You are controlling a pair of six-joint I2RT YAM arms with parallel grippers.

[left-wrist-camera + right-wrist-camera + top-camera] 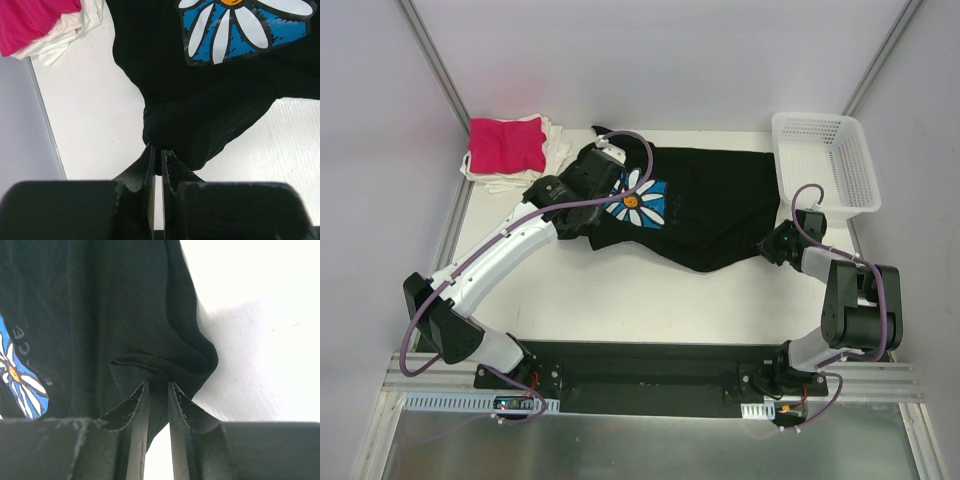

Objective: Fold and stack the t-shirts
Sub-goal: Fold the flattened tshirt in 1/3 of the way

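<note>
The white-shelled, black-jointed left arm and right arm each carry a looping purple cable. At 6 o'clock their bases sit on a flat black plate over a silver metal rail. The left gripper and right gripper each have 2 matte black, rough-textured wedge fingers.

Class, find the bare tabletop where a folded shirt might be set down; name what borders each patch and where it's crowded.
Free: the wide strip of table between the black t-shirt and the black base rail; a thin strip behind that shirt along the back wall. Crowded: the far-left corner with the pink t-shirt on white t-shirts, the far-right basket.
</note>
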